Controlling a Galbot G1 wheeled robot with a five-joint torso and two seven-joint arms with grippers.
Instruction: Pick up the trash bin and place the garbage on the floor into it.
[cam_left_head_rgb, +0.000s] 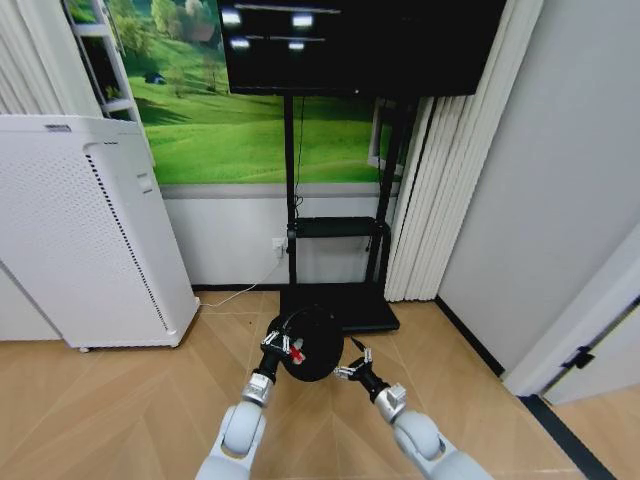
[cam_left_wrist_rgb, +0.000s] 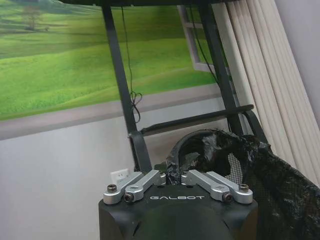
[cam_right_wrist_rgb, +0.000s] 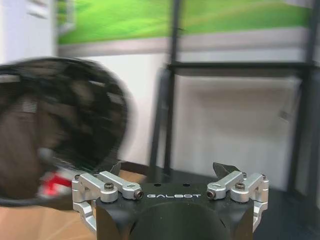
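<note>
Left gripper (cam_left_head_rgb: 274, 347) is pinched on the near-left rim of the bin (cam_left_head_rgb: 312, 345) and holds it above the floor (cam_left_head_rgb: 120, 400), just in front of the TV stand base (cam_left_head_rgb: 345, 305). In the left wrist view the fingers (cam_left_wrist_rgb: 175, 176) are pressed together on the rim, with the black liner and mesh wall of the bin (cam_left_wrist_rgb: 260, 175) spreading away from them.

The bin is tilted, its mouth facing up toward the head camera. 1 red-and-white wrapper (cam_left_head_rgb: 296, 354) lies inside, close to the left gripper (the right wrist view also catches a red patch low in the blurred bin (cam_right_wrist_rgb: 55, 182)).

Right gripper (cam_left_head_rgb: 355, 367) hovers just beside the bin's right side, not touching it. Its fingers (cam_right_wrist_rgb: 223, 169) are spread apart with nothing between them.

Air purifier (cam_left_head_rgb: 90, 230) stands on the floor at the robot's left, well apart from the bin. Curtain (cam_left_head_rgb: 450, 160) hangs to the right of the stand.
</note>
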